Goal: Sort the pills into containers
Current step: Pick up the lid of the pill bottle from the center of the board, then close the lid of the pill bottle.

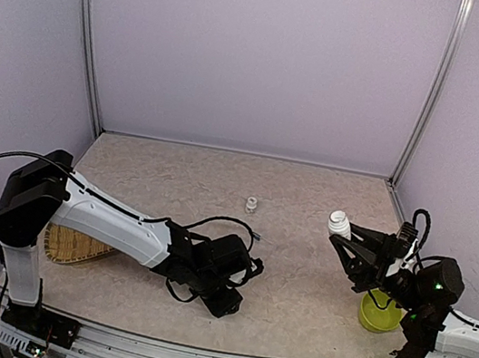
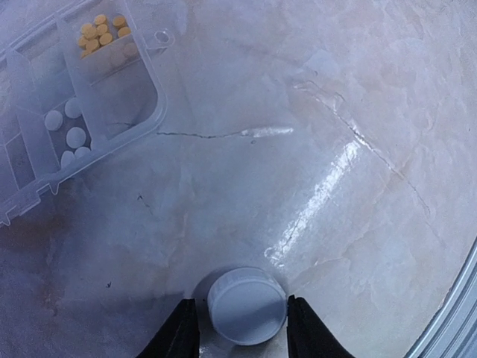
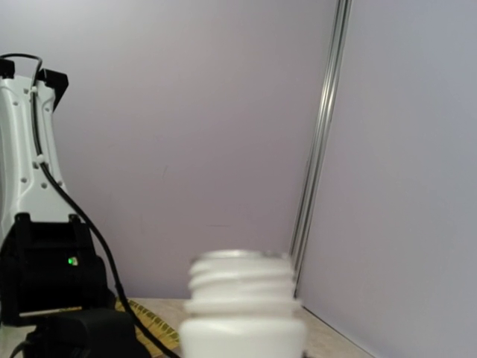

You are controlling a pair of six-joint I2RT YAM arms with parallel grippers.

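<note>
The left wrist view shows the clear divided container (image 2: 153, 89) at upper left. One compartment holds several orange-yellow pills (image 2: 100, 31), and the one beside it holds white round pills (image 2: 68, 127). A white cap (image 2: 247, 306) lies flat on the table between the fingers of my left gripper (image 2: 242, 317). The right finger touches the cap and a thin gap remains at the left finger. In the top view the left gripper (image 1: 228, 304) is low over the table's front part. My right gripper (image 1: 346, 237) is raised at the right, shut on an uncapped white bottle (image 1: 339, 221) (image 3: 242, 306).
A lime-green bowl (image 1: 379, 315) sits under the right arm at the right. A woven bamboo tray (image 1: 72, 247) lies at the left, behind the left arm's base. A small clear jar (image 1: 252, 204) stands at mid-table. The metal frame rail (image 2: 455, 321) runs close by on the right.
</note>
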